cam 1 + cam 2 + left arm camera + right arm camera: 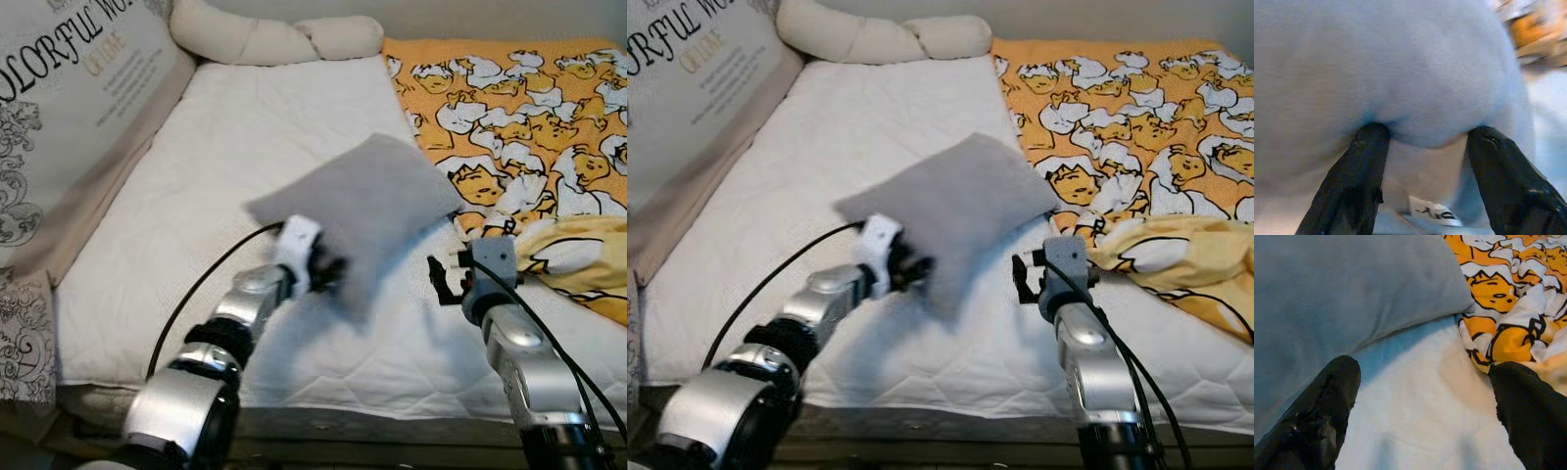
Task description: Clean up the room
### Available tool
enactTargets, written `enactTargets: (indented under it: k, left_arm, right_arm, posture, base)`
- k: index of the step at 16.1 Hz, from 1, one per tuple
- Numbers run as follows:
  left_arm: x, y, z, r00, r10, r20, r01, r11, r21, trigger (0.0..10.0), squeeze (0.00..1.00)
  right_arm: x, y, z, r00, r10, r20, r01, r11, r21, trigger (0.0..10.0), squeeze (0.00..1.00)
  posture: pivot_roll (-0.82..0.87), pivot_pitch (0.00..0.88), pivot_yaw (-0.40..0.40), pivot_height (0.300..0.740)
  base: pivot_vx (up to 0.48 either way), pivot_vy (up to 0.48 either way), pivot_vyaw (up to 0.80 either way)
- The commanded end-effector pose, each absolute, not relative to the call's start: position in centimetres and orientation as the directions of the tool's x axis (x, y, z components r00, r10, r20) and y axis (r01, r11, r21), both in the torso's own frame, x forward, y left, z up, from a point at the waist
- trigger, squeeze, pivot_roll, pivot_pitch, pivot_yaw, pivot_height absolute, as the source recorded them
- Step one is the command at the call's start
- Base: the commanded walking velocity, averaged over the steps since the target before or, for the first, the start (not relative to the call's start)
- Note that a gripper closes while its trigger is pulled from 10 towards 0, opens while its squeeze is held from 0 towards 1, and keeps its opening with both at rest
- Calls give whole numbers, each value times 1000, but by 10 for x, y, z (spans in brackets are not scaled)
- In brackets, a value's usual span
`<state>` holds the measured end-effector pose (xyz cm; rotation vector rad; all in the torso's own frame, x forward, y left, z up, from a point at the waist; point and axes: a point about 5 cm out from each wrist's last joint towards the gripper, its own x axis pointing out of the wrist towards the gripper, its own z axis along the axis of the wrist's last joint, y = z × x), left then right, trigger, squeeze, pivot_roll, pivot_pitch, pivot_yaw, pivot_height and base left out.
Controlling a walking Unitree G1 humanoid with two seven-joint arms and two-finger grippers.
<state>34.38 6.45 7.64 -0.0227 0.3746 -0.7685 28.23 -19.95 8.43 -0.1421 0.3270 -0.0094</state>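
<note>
A grey pillow [367,201] hangs tilted above the white mattress [225,147], casting a shadow beneath it. My left gripper [333,269] is shut on the pillow's lower edge; in the left wrist view the grey fabric [1400,63] bulges between the black fingers [1352,181]. My right gripper [438,274] stands open just right of the pillow, low over the mattress. Its wrist view has the pillow [1342,293] on one side, the duck blanket [1508,293] on the other, and nothing between the fingers [1317,416].
An orange duck-print blanket [519,108] covers the bed's right side, with a yellow bundle [578,255] beside my right arm. A cream knotted bolster [274,39] lies at the head. A large printed cushion [69,108] leans along the left. The mattress's front edge [392,411] is close.
</note>
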Motion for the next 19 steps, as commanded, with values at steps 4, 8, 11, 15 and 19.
enactTargets:
  k: [4, 8, 11, 15, 19]
  left_arm:
    - [322, 54, 93, 413, -892, -183, 877, 444, -184, 10000, 0]
    - [307, 100, 97, 446, -843, -301, 891, 451, 57, 10000, 0]
    - [307, 138, 114, 631, -736, -243, 775, 605, 181, 10000, 1000]
    - [301, 178, 130, 758, -622, -193, 652, 728, 213, 10000, 1000]
    - [307, 208, 150, 853, -515, -82, 518, 822, 237, 10000, 1000]
  right_arm:
    - [281, -203, 90, 953, -26, -302, -15, 991, -131, 10000, 0]
    - [296, -174, 115, 924, 323, -205, -337, 941, -36, 10000, 1000]
    - [303, -158, 122, 833, 505, -227, -535, 840, -92, 10000, 1000]
    - [317, -126, 128, 710, 664, -232, -697, 710, -100, 10000, 1000]
    - [322, -77, 117, 473, 800, -369, -881, 437, -182, 10000, 1000]
  posture:
    - [-99, 0, 72, 740]
    - [-73, 0, 56, 740]
    - [-56, 0, 48, 740]
    - [-39, 0, 51, 740]
    - [-26, 0, 49, 740]
  base:
    - [0, 0, 0]
    - [0, 0, 0]
    - [0, 0, 0]
    - [0, 0, 0]
    - [0, 0, 0]
